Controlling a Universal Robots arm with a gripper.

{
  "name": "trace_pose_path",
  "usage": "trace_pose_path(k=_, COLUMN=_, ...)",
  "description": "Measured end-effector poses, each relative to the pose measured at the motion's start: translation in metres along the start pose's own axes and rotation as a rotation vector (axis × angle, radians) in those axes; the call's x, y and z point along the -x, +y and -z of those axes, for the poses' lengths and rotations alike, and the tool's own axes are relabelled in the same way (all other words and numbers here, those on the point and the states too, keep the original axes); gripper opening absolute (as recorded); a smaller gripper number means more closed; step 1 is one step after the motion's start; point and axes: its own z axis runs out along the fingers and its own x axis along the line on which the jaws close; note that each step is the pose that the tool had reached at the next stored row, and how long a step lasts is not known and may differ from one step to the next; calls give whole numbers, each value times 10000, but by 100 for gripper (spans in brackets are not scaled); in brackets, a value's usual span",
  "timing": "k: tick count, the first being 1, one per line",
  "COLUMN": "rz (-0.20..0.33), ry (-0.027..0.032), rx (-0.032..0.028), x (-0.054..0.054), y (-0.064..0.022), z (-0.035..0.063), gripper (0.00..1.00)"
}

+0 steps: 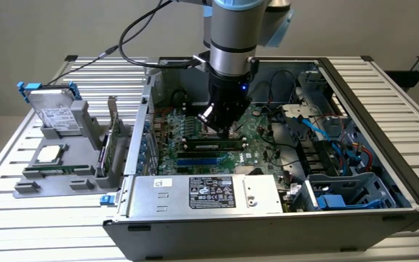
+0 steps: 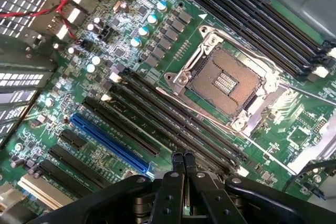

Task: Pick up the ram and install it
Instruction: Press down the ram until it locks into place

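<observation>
Pincer (image 2: 182,162) closed tight and empty over the motherboard (image 2: 157,77), ram (image 1: 213,145) seated flat in a slot just below it, computer case (image 1: 268,218) open on the bench (image 1: 20,218)

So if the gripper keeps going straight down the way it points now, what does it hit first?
Most likely the ram, already lying in a slot on the motherboard. In the exterior view the shut gripper points down just above it; in the wrist view its fingertips sit over the black memory slots. Depth is uncertain.

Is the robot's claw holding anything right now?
No. The gripper is shut with nothing between its fingers, above the motherboard. The ram already sits in a slot there.
</observation>
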Motion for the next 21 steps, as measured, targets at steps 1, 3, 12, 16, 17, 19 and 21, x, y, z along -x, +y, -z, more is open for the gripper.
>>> trace_pose_path(k=1, rz=-127, ry=-13, rx=-6, x=0, y=0, z=0, gripper=10)
trace_pose_path(k=3, rz=-389, ry=-23, rx=-12, x=0, y=0, z=0, gripper=10)
trace_pose_path(k=12, rz=-1771, ry=-10, rx=6, x=0, y=0, z=0, gripper=10)
trace_pose_path(k=16, rz=-2363, ry=2, rx=16, x=-1, y=0, z=1, gripper=10)
trace_pose_path(k=17, rz=-2503, ry=4, rx=19, x=0, y=0, z=0, gripper=10)
trace_pose_path(k=19, rz=-2788, ry=8, rx=23, x=0, y=0, z=0, gripper=10)
trace_pose_path(k=21, rz=-3075, ry=13, rx=29, x=0, y=0, z=0, gripper=10)
